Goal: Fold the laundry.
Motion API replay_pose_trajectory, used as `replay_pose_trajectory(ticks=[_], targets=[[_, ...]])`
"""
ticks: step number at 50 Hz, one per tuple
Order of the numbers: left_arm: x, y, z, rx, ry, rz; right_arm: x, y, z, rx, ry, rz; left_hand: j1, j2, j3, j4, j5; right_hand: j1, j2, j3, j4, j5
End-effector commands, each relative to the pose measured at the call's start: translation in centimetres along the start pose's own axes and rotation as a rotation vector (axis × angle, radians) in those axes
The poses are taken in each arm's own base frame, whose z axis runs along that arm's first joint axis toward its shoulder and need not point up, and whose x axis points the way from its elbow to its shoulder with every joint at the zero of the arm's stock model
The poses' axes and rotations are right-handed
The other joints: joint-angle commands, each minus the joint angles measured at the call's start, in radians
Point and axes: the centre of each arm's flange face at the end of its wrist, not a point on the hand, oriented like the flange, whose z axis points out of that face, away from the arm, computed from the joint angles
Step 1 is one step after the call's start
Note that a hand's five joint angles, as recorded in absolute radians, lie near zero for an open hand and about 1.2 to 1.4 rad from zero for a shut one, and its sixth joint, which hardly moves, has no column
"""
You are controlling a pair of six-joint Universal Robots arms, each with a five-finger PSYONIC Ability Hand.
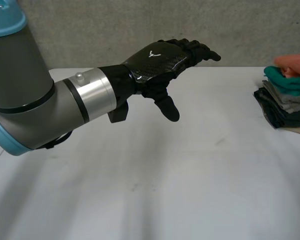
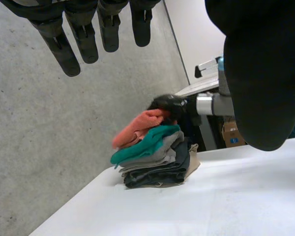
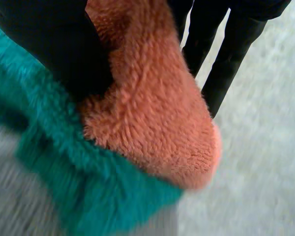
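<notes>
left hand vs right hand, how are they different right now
The left hand hangs above the white table, apart from the pile of cloths; the right hand is at the top of that pile. The left hand's fingers are straight and hold nothing; the right hand pinches the orange cloth between thumb and fingers. Both hands are black.

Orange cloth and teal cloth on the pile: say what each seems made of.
The orange cloth looks like plush fleece or terry, matte, with a fuzzy nubbly nap. The teal cloth beneath it: similar fluffy fleece, matte, fibres standing up; exact fibre can't be told.
</notes>
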Motion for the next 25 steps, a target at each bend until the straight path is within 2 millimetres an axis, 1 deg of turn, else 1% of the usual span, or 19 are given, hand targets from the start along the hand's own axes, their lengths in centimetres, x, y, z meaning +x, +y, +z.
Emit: replay_pose_trajectory(ticks=[1, 4, 6, 7, 8, 9, 11, 12, 14, 16, 18, 20, 22, 23, 25], targets=[[0.0, 0.1, 0.0, -0.002, 0.0, -0.001, 2.0, 1.5, -2.4, -0.033, 0.032, -0.035, 0.01, -0.004, -0.011, -0.004, -0.024, 0.38, 0.238, 0.211, 0.197, 0.302], [0.1, 0.0, 0.0, -0.001, 0.002, 0.0, 2.1, -0.1, -2.3, -0.015, 0.038, -0.051, 0.007, -0.007, -0.014, -0.007, -0.027, 0.38, 0.238, 0.211, 0.197, 0.302], [0.2, 0.0, 0.0, 0.0, 0.005, 0.0, 2.1, -1.1, -2.2, -0.006, 0.042, -0.055, 0.007, -0.007, -0.014, -0.007, -0.027, 0.045, -0.097, -0.124, -0.138, -0.033], [0.3, -0.1, 0.0, 0.001, 0.005, 0.001, 2.2, -1.5, -2.2, -0.002, 0.043, -0.058, 0.01, -0.004, -0.011, -0.004, -0.024, -0.058, -0.201, -0.227, -0.241, -0.137], [0.3, -0.1, 0.0, 0.001, 0.006, 0.001, 2.2, -2.4, -2.2, 0.003, 0.046, -0.059, 0.007, -0.007, -0.014, -0.007, -0.027, -0.286, -0.428, -0.455, -0.469, -0.364], [0.4, -0.1, 0.0, 0.001, 0.008, 0.001, 2.2, -2.7, -2.2, 0.001, 0.046, -0.057, 0.01, -0.004, -0.011, -0.004, -0.024, -0.393, -0.535, -0.562, -0.576, -0.471], [0.5, -0.1, 0.1, 0.001, 0.011, 0.001, 2.0, -3.6, -2.5, -0.015, 0.051, -0.042, 0.01, -0.004, -0.011, -0.004, -0.024, -0.7, -0.843, -0.869, -0.884, -0.779], [0.6, -0.1, 0.1, 0.002, 0.012, 0.001, 2.0, -3.9, -2.6, -0.022, 0.052, -0.037, 0.01, -0.004, -0.011, -0.004, -0.024, -0.766, -0.909, -0.935, -0.949, -0.845], [0.8, -0.3, 0.0, 0.006, 0.015, 0.004, 1.9, -4.4, -2.8, -0.038, 0.054, -0.025, 0.01, -0.004, -0.011, -0.004, -0.024, -0.842, -0.984, -1.01, -1.025, -0.92], [0.8, -0.4, 0.0, 0.008, 0.015, 0.006, 1.7, -5.2, -3.2, -0.063, 0.057, -0.008, 0.01, -0.004, -0.011, -0.004, -0.024, -0.842, -0.984, -1.01, -1.025, -0.92], [1.0, -0.7, -0.1, 0.014, 0.018, 0.009, 1.5, -5.5, -3.6, -0.083, 0.06, 0.002, 0.01, -0.004, -0.011, -0.004, -0.024, -0.842, -0.984, -1.01, -1.025, -0.92], [1.2, -0.9, -0.1, 0.018, 0.022, 0.012, 1.3, -5.8, -4.4, -0.122, 0.068, 0.023, 0.007, -0.007, -0.014, -0.007, -0.027, -0.842, -0.984, -1.01, -1.025, -0.92], [1.3, -0.9, -0.1, 0.018, 0.024, 0.012, 1.5, -5.9, -5.0, -0.148, 0.086, 0.036, 0.01, -0.004, -0.011, -0.004, -0.024, -0.842, -0.984, -1.01, -1.025, -0.92], [1.3, -1.0, -0.2, 0.019, 0.024, 0.013, 2.2, -6.1, -5.7, -0.176, 0.121, 0.044, 0.007, -0.007, -0.014, -0.007, -0.027, -0.842, -0.984, -1.01, -1.025, -0.92], [1.4, -1.0, -0.3, 0.017, 0.024, 0.008, 3.3, -6.2, -6.5, -0.205, 0.182, 0.041, 0.01, -0.004, -0.011, -0.004, -0.024, -0.842, -0.984, -1.01, -1.025, -0.92]])
